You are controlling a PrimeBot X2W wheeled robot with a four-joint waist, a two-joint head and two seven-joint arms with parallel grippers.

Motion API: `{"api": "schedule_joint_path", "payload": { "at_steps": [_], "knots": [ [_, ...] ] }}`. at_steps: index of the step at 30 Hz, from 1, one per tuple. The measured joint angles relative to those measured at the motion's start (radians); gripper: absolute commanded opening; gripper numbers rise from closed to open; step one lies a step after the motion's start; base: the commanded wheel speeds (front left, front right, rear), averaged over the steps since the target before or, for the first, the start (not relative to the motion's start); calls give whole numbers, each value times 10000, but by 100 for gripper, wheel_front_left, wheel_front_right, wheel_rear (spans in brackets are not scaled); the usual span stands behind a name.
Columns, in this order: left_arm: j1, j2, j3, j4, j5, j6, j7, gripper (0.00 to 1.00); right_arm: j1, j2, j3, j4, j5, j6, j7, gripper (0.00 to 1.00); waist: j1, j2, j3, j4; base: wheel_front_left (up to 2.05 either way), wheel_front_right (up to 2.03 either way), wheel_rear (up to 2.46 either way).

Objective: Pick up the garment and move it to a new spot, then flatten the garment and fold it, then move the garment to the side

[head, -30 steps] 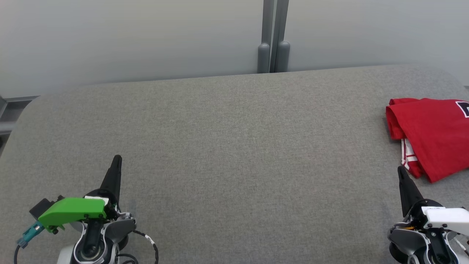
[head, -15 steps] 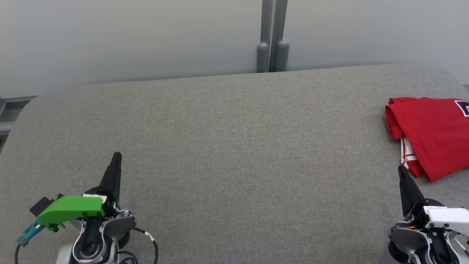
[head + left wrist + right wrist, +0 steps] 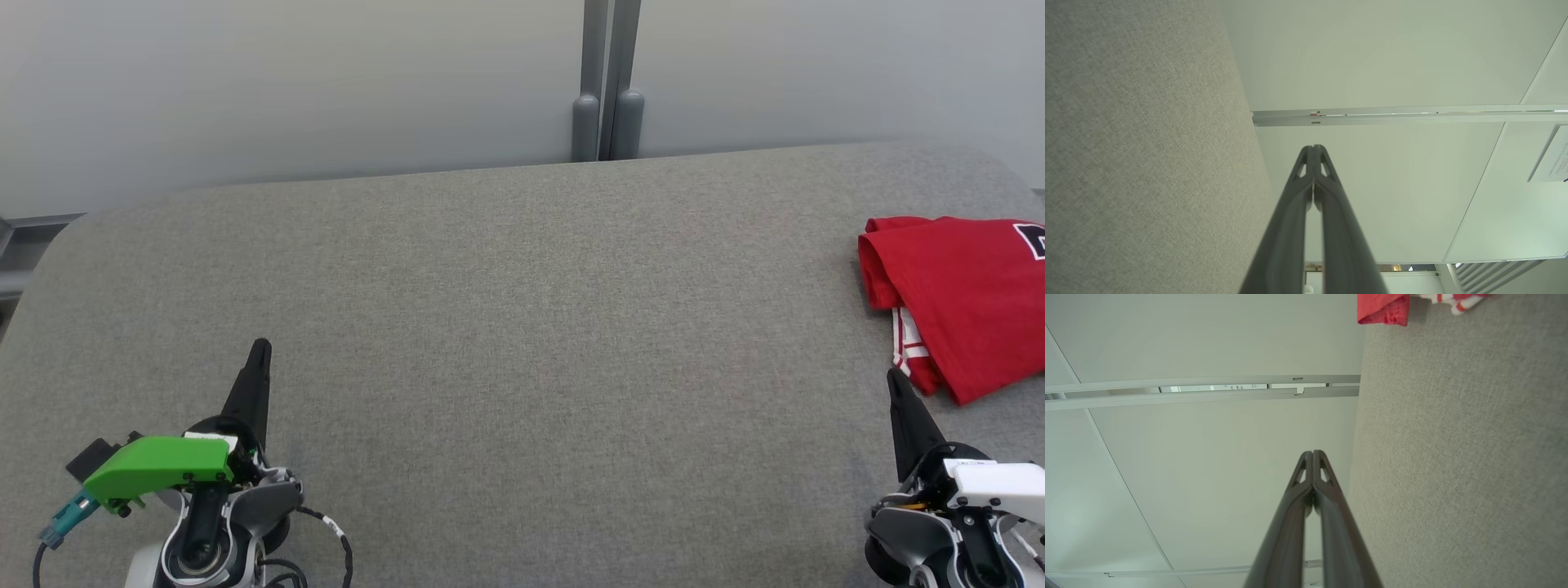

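Nothing changes over this last second: left claw and right claw rest pinched shut and empty, with the folded red garment just beyond the right claw's tip, so the task looks finished.

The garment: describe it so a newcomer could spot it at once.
Start at the wide grey table. At its right edge, just beyond the right gripper, lies the garment. Folded, bright red with white striped trim, it contrasts with the grey.

Head camera looks down on the table; wrist cameras skim it, facing the wall.
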Motion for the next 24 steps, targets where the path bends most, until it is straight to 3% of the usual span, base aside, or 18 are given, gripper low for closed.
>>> {"api": "schedule_joint_path", "payload": {
  "at_steps": [24],
  "knots": [
    [-1,-2,-2,0,0,0,0,0,-1,0,0,0,0,0,0,0,0,0,0,0,0,0,0]
  ]
}}
